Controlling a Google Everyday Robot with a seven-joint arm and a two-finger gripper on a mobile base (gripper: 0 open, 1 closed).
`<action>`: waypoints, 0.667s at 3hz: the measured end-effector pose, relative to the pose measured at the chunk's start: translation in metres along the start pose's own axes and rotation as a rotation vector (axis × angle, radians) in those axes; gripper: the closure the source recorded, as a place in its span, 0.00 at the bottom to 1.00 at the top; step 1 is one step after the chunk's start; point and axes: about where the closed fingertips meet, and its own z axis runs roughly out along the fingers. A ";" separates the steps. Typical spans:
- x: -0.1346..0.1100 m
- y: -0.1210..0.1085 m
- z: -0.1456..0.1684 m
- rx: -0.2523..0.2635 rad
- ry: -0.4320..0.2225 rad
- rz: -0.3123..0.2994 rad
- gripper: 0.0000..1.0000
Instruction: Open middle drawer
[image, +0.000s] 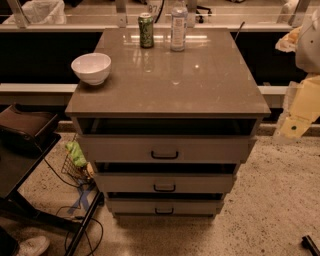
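Note:
A grey-beige cabinet stands in the middle with three drawer fronts stacked under its top (165, 75). The middle drawer (135, 182) is the medium front with a small black bar handle (164, 188). A dark gap shows above it. The tallest front with the bigger handle (164, 155) is above it, and the narrowest front (164, 210) is below it. My gripper (295, 125) is at the right edge of the view, pale and yellowish. It hangs beside the cabinet's right top corner, well apart from the handles.
On the cabinet top are a white bowl (91, 67) at the left, a green can (146, 30) and a clear bottle (178, 25) at the back. A dark chair (25, 130), a wire basket (75, 165) and cables (75, 215) are on the left floor. A shoe (32, 245) shows bottom left.

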 end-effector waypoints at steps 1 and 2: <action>-0.002 0.001 0.002 -0.004 0.005 -0.007 0.00; -0.012 0.003 0.014 -0.025 0.028 -0.042 0.00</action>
